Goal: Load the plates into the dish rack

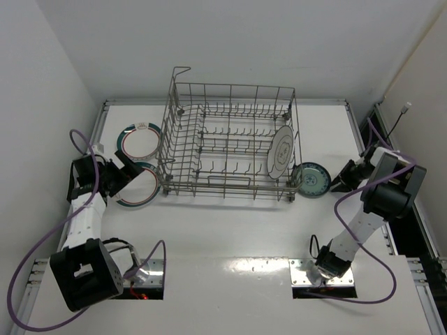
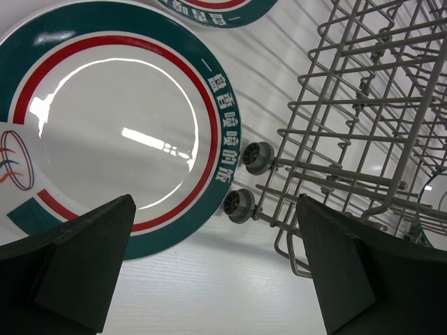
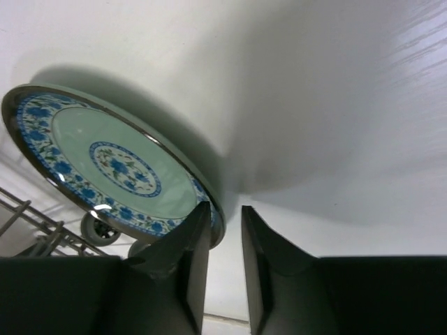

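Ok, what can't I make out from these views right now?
- Right wrist view: whether the right gripper pinches the teal plate; a finger covers the rim.
- Left wrist view: near ringed plate cut off at the left edge.
- Top view: lettering on the standing plate in the dish rack is too small.

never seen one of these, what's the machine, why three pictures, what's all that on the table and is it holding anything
It is two robot arms bolted at the near edge of a white table. One picture looks down from above; the other two come from cameras on each wrist, so you see that arm's own fingers. In the middle stands a grey wire dish rack with one white plate already upright inside. Two green-and-red ringed plates lie to its left, a small teal plate to its right. The left gripper hangs wide open by a ringed plate, holding nothing. The right gripper is nearly shut at the teal plate's rim; whether it grips it is unclear.
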Controlling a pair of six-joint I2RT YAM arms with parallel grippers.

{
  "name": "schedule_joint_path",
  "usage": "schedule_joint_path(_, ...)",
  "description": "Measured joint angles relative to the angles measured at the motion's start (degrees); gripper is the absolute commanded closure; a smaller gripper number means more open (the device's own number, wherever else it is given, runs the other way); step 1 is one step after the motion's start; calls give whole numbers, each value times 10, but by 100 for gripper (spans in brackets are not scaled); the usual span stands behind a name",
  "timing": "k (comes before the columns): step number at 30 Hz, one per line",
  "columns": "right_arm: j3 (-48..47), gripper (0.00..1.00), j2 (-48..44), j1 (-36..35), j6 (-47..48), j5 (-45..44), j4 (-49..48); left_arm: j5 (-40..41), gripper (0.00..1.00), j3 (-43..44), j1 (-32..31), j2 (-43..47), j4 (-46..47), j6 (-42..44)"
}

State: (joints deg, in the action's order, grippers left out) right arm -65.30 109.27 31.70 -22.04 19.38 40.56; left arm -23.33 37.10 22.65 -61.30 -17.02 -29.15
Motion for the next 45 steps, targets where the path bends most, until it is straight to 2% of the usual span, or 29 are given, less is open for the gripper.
schedule_joint_path(2, -4, 70, 5, -2, 3, -8, 6, -3, 0, 0, 4, -4, 1, 0)
schedule_joint_path(6, -22, 68, 20, -14, 7, -25, 23, -6, 0, -1, 7, -8, 5, 0)
schedule_joint_path(12, -52, 84, 40, -38, 11, -44, 40, -9, 0, -3, 7, -8, 5, 0)
schedule_joint_path(15, -62, 88, 48, -48, 11, -52, 47, -10, 0, -3, 9, -8, 5, 0)
schedule_joint_path(20, -77, 99, 57, -60, 13, -55, 58, -18, 0, -3, 19, -10, 7, 0)
schedule_joint_path(27, -81, 100, 50, -65, 13, -78, 62, -25, 0, -3, 22, -21, 9, 0)
schedule_joint_path(30, -76, 100, 1, -67, 12, -119, 71, -28, 0, -5, 23, -21, 12, 0)
schedule_joint_path(38, -126, 100, -231, -80, 5, -226, 114, -51, 0, -12, 31, -21, 22, 0)
schedule_joint_path(45, -204, 100, -329, -132, -14, -258, 156, -58, 0, -7, 34, -21, 12, 9)
